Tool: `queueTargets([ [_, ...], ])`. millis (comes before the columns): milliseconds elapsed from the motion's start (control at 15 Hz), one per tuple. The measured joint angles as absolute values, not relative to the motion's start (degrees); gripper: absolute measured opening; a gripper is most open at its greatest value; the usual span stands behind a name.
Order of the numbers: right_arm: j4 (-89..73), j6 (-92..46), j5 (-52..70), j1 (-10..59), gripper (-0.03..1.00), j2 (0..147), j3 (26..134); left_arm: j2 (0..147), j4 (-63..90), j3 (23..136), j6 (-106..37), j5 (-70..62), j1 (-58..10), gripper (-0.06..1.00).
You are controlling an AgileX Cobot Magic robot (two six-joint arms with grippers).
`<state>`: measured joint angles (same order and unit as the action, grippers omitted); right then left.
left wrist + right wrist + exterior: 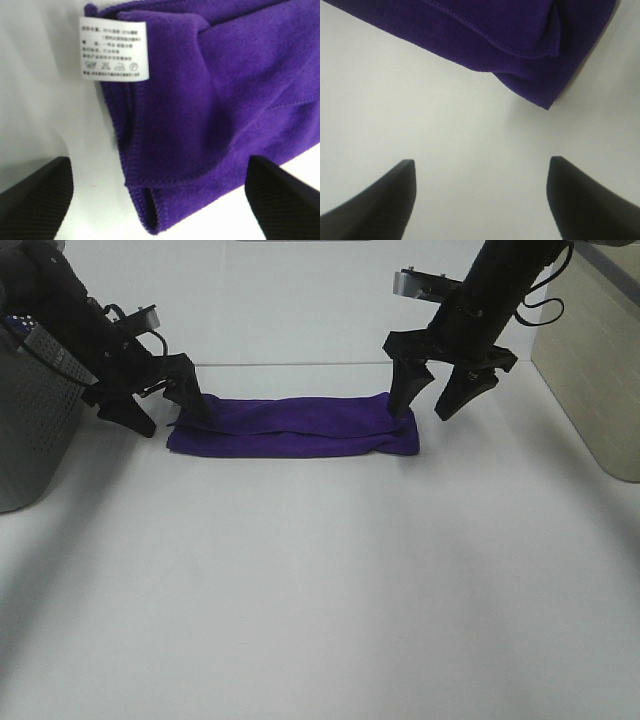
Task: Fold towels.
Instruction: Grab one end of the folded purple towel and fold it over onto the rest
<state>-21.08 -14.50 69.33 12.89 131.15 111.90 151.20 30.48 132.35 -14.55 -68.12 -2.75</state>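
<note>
The deep purple towel (pixel 290 427) lies folded into a long strip across the far part of the white table (pixel 320 580). My left gripper (pixel 172 422) is open and straddles the strip's left end, with nothing held. In the left wrist view the towel (pixel 210 100) lies between the spread fingers (pixel 37 200), and its white care tag (pixel 114 47) lies at the edge. My right gripper (pixel 421 414) is open at the strip's right end. The right wrist view shows the towel's corner (pixel 495 30) ahead of the open gripper (pixel 482 200), over bare table.
A grey perforated basket (pixel 30 430) stands at the left edge, beside the left arm. A pale box-like object (pixel 595 370) stands at the right edge. A table seam or edge runs just behind the towel.
</note>
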Motion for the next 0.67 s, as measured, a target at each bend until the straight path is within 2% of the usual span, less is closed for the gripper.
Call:
queueTargets([
  [133, -21.08, -14.27, 69.44, 12.89, 0.72, 131.09, 111.9, 153.44, 31.97, 136.08, -13.75, -69.04, -2.81, 0.84],
  [400, -21.08, -14.27, 69.44, 12.89, 0.73, 130.52, 111.9, 156.19, 35.35, 139.17, -12.89, -68.93, -5.27, 0.74],
  [533, -21.08, -14.27, 69.44, 12.89, 0.73, 130.52, 111.9, 156.53, 36.38, 139.17, -12.89, -68.93, -6.99, 0.68],
  [667, -21.08, -14.21, 69.44, 12.89, 0.73, 130.52, 111.9, 156.82, 36.38, 139.17, -12.89, -68.93, -7.62, 0.58],
])
